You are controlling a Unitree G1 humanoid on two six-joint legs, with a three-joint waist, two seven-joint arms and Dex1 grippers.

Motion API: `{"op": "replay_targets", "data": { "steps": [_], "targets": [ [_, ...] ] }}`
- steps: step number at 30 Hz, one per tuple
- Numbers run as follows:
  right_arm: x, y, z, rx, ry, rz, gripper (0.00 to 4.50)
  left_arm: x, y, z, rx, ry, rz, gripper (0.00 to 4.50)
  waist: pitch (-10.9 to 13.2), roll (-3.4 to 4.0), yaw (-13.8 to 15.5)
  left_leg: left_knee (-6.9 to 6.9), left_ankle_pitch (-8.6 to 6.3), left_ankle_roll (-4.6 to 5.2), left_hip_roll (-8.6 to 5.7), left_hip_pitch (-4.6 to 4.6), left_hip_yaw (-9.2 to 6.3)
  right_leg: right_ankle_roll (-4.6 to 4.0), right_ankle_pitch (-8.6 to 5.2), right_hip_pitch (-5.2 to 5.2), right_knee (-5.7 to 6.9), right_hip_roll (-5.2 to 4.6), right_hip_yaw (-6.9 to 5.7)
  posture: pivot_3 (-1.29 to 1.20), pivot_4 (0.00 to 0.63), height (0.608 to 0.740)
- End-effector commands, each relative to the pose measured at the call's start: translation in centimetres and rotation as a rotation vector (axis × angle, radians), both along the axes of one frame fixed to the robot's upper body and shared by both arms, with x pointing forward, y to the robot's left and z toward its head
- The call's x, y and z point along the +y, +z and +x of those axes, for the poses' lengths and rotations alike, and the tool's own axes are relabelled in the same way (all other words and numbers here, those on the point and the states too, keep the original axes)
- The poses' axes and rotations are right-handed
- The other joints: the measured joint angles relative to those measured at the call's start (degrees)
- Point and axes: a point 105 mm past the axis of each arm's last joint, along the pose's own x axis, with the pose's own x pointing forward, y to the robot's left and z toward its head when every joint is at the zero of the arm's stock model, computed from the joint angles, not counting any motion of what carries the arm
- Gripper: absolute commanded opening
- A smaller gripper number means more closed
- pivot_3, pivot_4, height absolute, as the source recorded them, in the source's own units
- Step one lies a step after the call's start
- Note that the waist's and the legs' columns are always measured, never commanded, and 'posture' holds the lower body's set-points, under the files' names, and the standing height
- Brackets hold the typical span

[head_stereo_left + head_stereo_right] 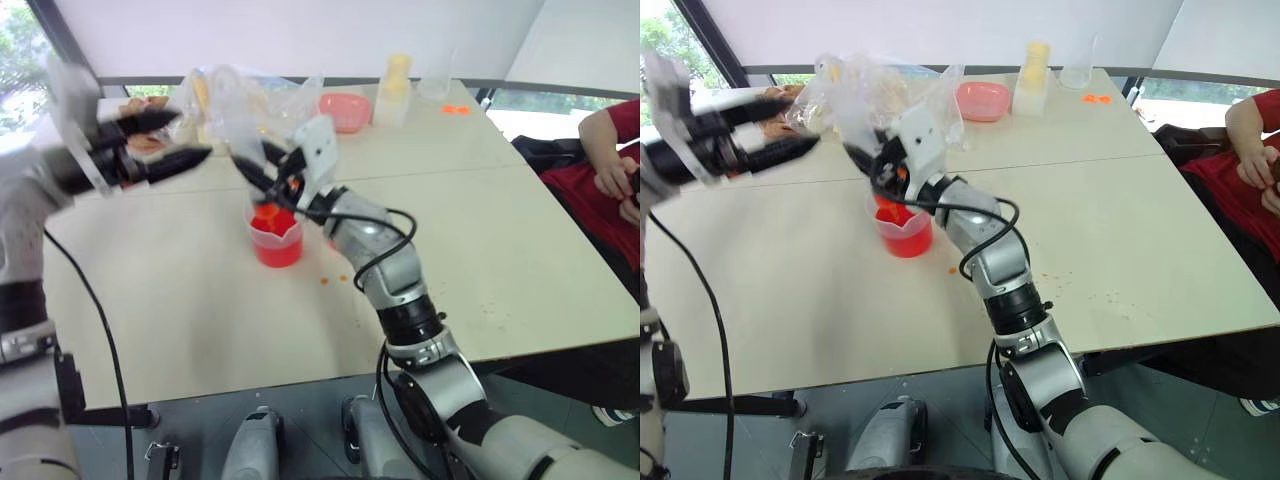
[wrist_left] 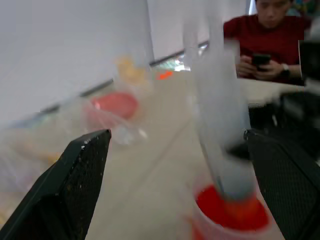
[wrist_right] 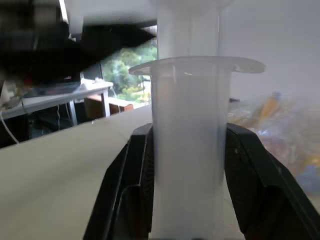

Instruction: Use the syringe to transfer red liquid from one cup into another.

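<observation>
While right gripper (image 1: 262,165) jaws clamp the upright syringe (image 3: 187,150) over the spouted cup (image 1: 274,238), left gripper (image 1: 165,140) jaws gape at its 9 o'clock.

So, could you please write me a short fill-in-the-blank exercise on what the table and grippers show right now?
1. The right gripper is shut on the ____.
2. The syringe stands with its tip in the cup of ____ liquid.
3. The left gripper, apart from the syringe, is ____.
4. The bowl at the far side of the table is ____.

Missing words: syringe; red; open; pink
</observation>
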Motion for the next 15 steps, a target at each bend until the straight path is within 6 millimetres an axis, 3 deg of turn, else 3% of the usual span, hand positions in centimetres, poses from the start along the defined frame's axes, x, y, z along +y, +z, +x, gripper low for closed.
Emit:
{"op": "replay_targets", "data": {
  "steps": [1,5,9,15],
  "targets": [
    [-0.6,3.4,-1.3,-0.063,0.027,0.091,1.40,-1.2,1.5,-1.7,-0.076,-0.035,-0.012,4.46,-0.03,-0.06,0.26,0.02,0.00,0.00,0.00,-0.01,-0.01,0.00,0.00,0.02,-0.01,-0.02,-0.02,0.00,0.150,0.740],
    [-2.4,5.1,-1.2,-0.072,-0.003,0.123,1.40,-1.2,1.2,-0.7,-0.095,0.035,-0.066,4.46,-0.04,-0.06,0.46,0.03,0.00,0.00,-0.04,0.08,-0.02,0.00,0.00,0.18,-0.07,-0.06,-0.03,0.00,0.150,0.740],
    [-6.0,6.9,-0.8,-0.105,-0.101,0.131,1.40,-1.9,1.8,0.7,-0.131,0.056,-0.117,4.46,-0.03,-0.06,0.58,0.06,0.00,-0.01,-0.06,0.09,-0.02,0.00,0.00,0.19,-0.06,-0.05,-0.04,0.00,0.150,0.740],
    [-9.5,5.3,-0.2,-0.112,-0.231,0.034,1.40,-4.7,0.8,1.8,-0.129,-0.031,-0.069,4.46,-0.04,-0.06,0.16,0.00,0.00,0.00,-0.07,0.11,0.02,0.00,0.00,0.21,-0.08,-0.02,-0.02,0.00,0.150,0.740]
  ]
}}
